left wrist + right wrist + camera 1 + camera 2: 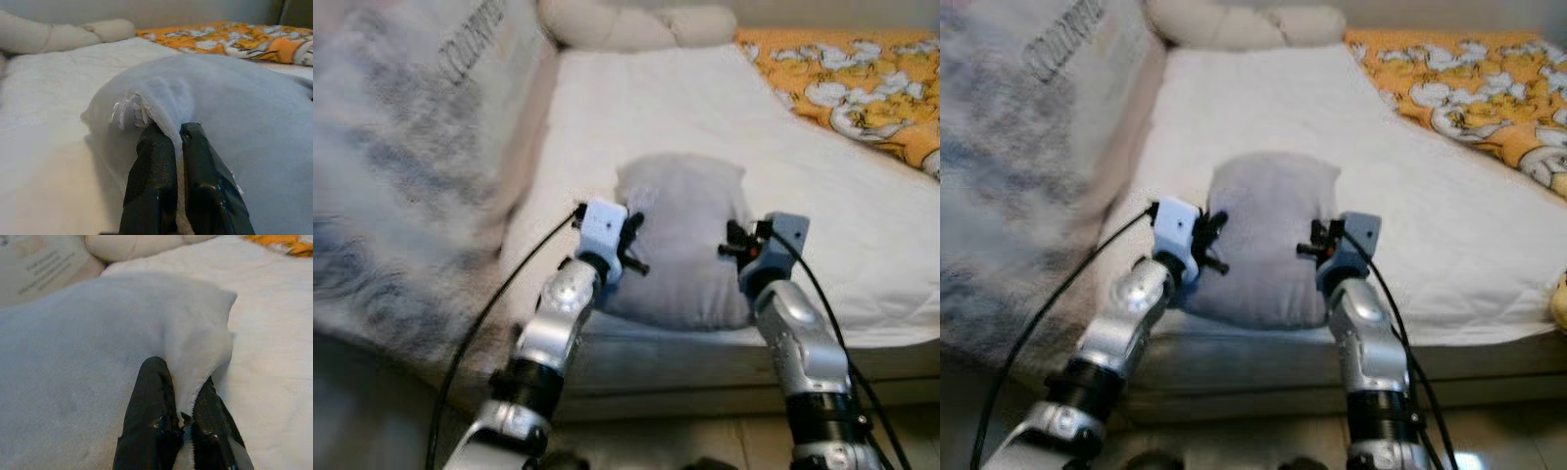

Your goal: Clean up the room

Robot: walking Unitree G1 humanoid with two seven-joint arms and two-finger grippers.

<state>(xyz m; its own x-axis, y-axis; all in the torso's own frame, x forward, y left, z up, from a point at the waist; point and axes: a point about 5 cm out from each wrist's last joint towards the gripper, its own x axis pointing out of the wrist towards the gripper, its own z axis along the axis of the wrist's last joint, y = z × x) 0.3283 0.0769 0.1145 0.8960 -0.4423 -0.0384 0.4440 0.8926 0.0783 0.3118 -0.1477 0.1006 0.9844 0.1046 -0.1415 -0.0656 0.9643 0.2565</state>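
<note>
A folded grey towel point(683, 245) is held above the white bed sheet point(636, 108) close to the mattress's front edge. My left gripper point(634, 247) is shut on the towel's left edge, and the left wrist view shows its black fingers point(154, 166) pinching the hem of the towel point(234, 112). My right gripper point(732, 245) is shut on the towel's right edge. In the right wrist view the fabric of the towel point(98, 342) is pressed between its fingers point(149, 401).
A cream pillow point(636, 22) lies at the head of the bed. An orange patterned blanket point(852, 78) covers the far right. A grey printed cover point(401, 147) hangs at the left. The mattress front edge point(685, 357) is just below the towel.
</note>
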